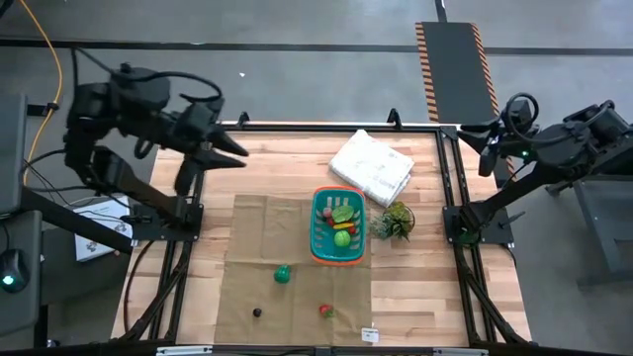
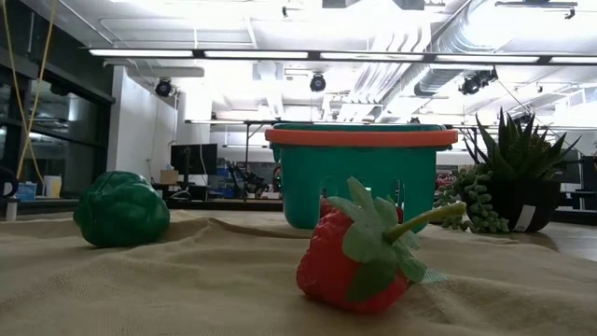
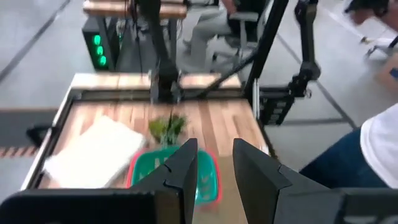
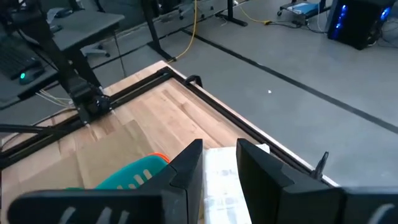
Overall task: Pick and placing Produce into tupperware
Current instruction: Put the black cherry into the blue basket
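Both arms are up and clear of the work. The left claw (image 1: 234, 150) hangs over the bench's far-left corner, its fingers (image 3: 186, 165) slightly apart with nothing between them. The right claw (image 4: 219, 163) sits over the bench's far-right corner, fingers a little apart too, nothing held.

Down on the tan cloth (image 1: 247, 247) the teal basket (image 1: 318, 225) stands near the middle of the bench, with several pieces of produce already inside, a green round one (image 1: 342, 237) among them. Just beside it toward the right edge is the spiky potted plant (image 1: 397, 222), and the white cloth bundle (image 1: 372, 165) lies toward the far edge.

Three pieces are left out on the cloth, well apart from each other: the green bell pepper (image 1: 283, 274), the strawberry (image 1: 325, 311) near the front edge, and a small dark piece (image 1: 257, 312) toward the front-left.

Looks like we're between picks. The next move calls for one arm, likely the left, to come down over the green vegetable with the claw spread wider, then close and carry it over the basket rim
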